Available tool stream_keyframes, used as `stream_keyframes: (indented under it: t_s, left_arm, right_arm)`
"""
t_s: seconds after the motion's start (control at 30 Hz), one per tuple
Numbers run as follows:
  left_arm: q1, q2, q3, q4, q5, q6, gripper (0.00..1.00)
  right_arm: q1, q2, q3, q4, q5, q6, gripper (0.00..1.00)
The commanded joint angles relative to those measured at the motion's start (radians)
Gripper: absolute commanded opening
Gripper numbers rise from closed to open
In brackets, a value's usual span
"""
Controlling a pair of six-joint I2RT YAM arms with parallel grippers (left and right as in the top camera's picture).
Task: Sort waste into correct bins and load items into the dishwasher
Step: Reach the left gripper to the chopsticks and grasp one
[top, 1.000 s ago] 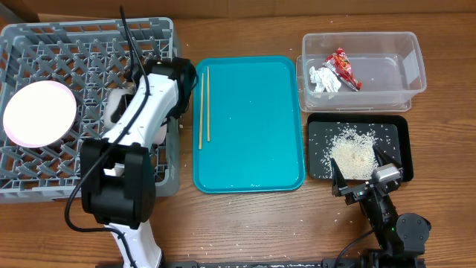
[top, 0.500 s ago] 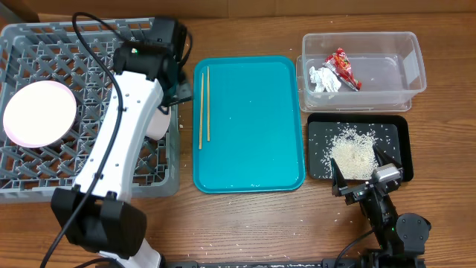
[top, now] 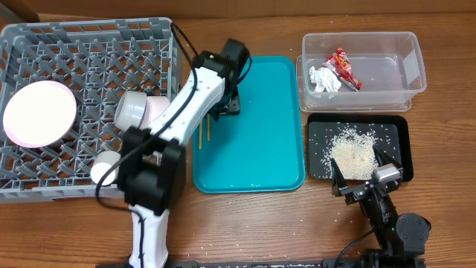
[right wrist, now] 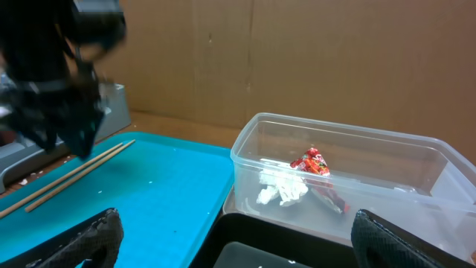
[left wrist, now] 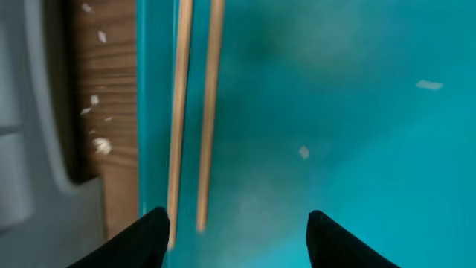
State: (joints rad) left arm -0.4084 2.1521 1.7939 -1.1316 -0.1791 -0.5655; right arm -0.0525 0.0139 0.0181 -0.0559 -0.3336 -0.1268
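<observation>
- Overhead view, progress: the red wrapper [top: 342,67] and white tissue [top: 321,79] lie in the clear tub [top: 413,71], and the rice [top: 353,152] lies in the black tray [top: 394,134]. The large plate [top: 39,113], a bowl [top: 134,110] and a small cup [top: 104,165] sit in the grey rack [top: 44,45]. Judged remaining: the chopsticks [top: 201,138], on the left edge of the teal tray [top: 268,149].
- Overhead view, change: the left gripper [top: 227,104] has swung from above the rack to over the chopsticks. The right gripper [top: 362,167] is unmoved at the front of the desk [top: 260,223].
- Left wrist view: the left gripper is spread and empty above the tray, and both chopsticks lie just inside its left finger.
- Right wrist view: the right gripper is spread wide and holds nothing.
</observation>
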Motion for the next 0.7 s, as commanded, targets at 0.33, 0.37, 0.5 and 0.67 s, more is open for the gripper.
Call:
stream_keyframes:
  t_s: [0.33, 0.37, 0.5, 0.67]
  left_arm:
    - [0.066, 0.152, 0.008, 0.079, 0.154, 0.098, 0.48]
    - [0.066, 0.164, 0.008, 0.076, 0.154, 0.098, 0.45]
    - [0.067, 0.174, 0.008, 0.065, 0.154, 0.099, 0.34]
    - [0.069, 0.162, 0.016, 0.044, 0.185, 0.129, 0.04]
  right_arm:
    - [0.001, -0.01, -0.01, 0.002, -0.001, 0.008, 1.0]
    - [0.001, -0.01, -0.01, 0.002, -0.001, 0.008, 1.0]
    - [0.001, -0.01, -0.01, 0.002, -0.001, 0.008, 1.0]
    - [0.001, -0.01, -0.01, 0.002, -0.001, 0.008, 1.0]
